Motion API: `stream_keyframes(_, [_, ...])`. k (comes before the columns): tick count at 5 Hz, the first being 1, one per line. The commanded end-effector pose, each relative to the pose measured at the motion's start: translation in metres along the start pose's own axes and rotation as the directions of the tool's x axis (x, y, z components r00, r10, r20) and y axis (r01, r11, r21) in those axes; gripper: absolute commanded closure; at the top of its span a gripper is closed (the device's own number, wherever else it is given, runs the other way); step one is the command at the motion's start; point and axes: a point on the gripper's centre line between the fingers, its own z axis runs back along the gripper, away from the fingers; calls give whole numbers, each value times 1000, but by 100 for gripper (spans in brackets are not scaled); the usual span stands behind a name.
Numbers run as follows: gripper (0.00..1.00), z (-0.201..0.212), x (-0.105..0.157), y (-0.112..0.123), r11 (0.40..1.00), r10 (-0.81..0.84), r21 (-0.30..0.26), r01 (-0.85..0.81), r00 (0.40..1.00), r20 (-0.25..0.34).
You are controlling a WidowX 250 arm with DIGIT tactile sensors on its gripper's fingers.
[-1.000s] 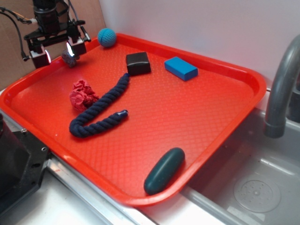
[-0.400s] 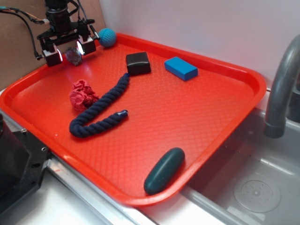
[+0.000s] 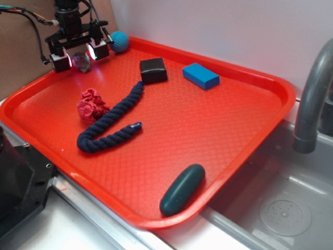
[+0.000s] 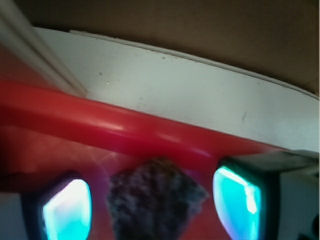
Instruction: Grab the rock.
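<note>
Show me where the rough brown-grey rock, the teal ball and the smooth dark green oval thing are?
Rough brown-grey rock (image 4: 152, 200): wrist view, middle of its speckled face.
Teal ball (image 3: 120, 41): exterior view, centre of its knitted surface.
Smooth dark green oval (image 3: 182, 189): exterior view, middle of its top side.

small rough brown-grey rock (image 3: 81, 61), lumpy, irregular (image 4: 152, 202), at the tray's (image 3: 218, 156) 10 o'clock corner, close to the rim, between two gripper fingers (image 3: 61, 61)

Red tray (image 3: 250, 130) holds a bunch of stuff — rock (image 3: 81, 61), teal ball (image 3: 119, 41), black block (image 3: 153, 70), blue block (image 3: 201, 76), red cloth wad (image 3: 91, 104), navy rope (image 3: 112, 120), dark green oval (image 3: 182, 189).
</note>
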Motion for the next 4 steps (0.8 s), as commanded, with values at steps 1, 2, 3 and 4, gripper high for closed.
stream_keyframes(1, [100,4,10,10,1000,-10,-11,10,999,34])
stream_keyframes(2, [100,5,8,10,999,-39,-4,39,998,39])
stream_keyframes(3, [100,13,5,13,997,-80,-8,81,996,37])
stream_keyframes(4, [100,34,1,20,987,-155,-34,157,987,44])
